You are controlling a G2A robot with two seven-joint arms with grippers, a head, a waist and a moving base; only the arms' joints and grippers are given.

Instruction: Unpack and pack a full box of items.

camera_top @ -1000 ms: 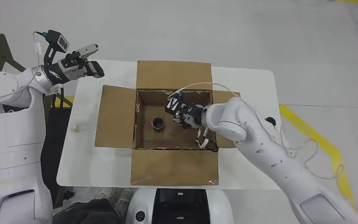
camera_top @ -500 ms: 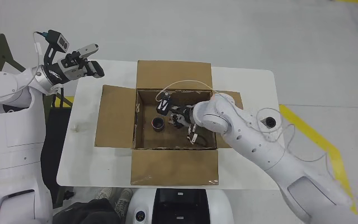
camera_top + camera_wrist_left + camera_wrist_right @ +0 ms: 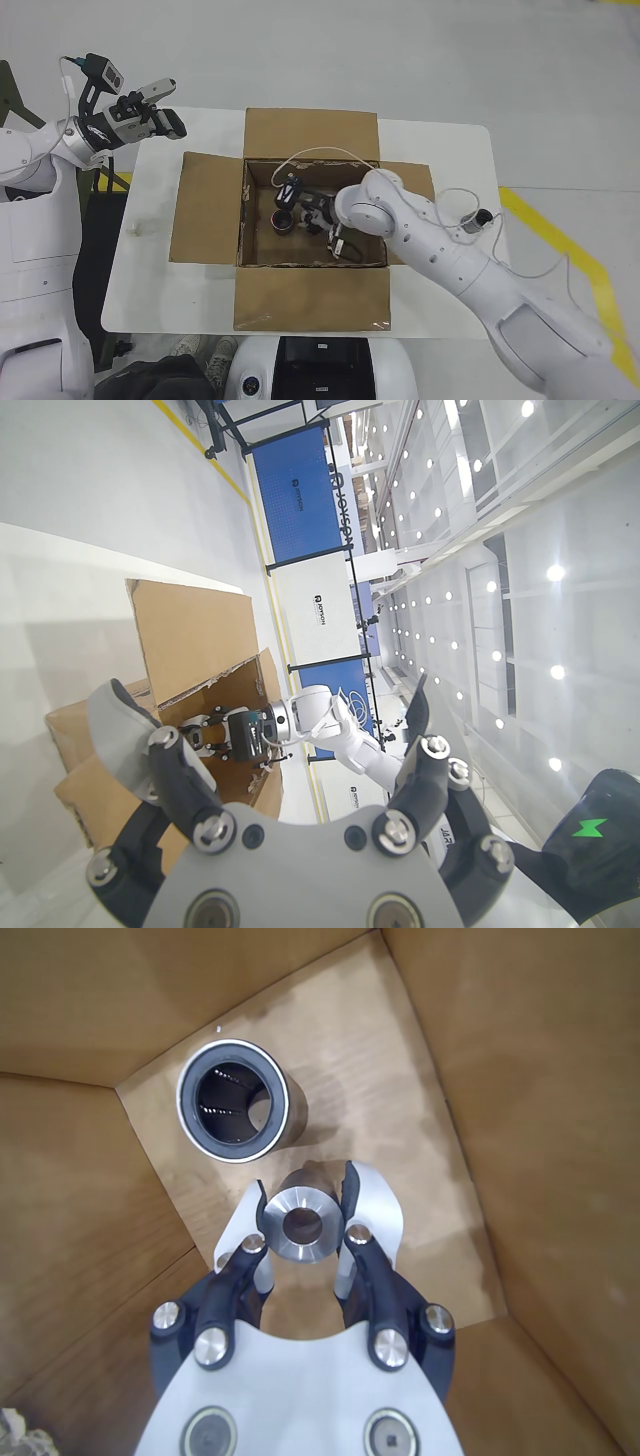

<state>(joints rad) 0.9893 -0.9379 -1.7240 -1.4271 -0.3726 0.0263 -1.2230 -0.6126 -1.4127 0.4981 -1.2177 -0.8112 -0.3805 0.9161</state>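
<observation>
An open cardboard box [image 3: 310, 297] stands in the middle of the white table. Inside it, my right gripper [image 3: 302, 1193] is shut on a small steel cylinder [image 3: 300, 1228] with a hole through it, held just above the box floor. Close beside it a larger metal sleeve [image 3: 235, 1100] with a dark ring at its mouth stands on the floor; from above that sleeve [image 3: 284, 219] is near the box's left wall, with the right gripper [image 3: 300, 210] beside it. My left gripper [image 3: 270, 720] hangs open, holding nothing, past the table's far left corner, also seen from above [image 3: 160, 108].
The box flaps [image 3: 205, 207] are folded out flat on all sides over the table [image 3: 150, 290]. The box walls [image 3: 525, 1078] stand close around the right gripper. A small pale object [image 3: 136, 228] lies near the table's left edge.
The right arm has pushed leftward and deeper into the box, bringing its gripper right next to the metal sleeve. The left arm has stayed still.
</observation>
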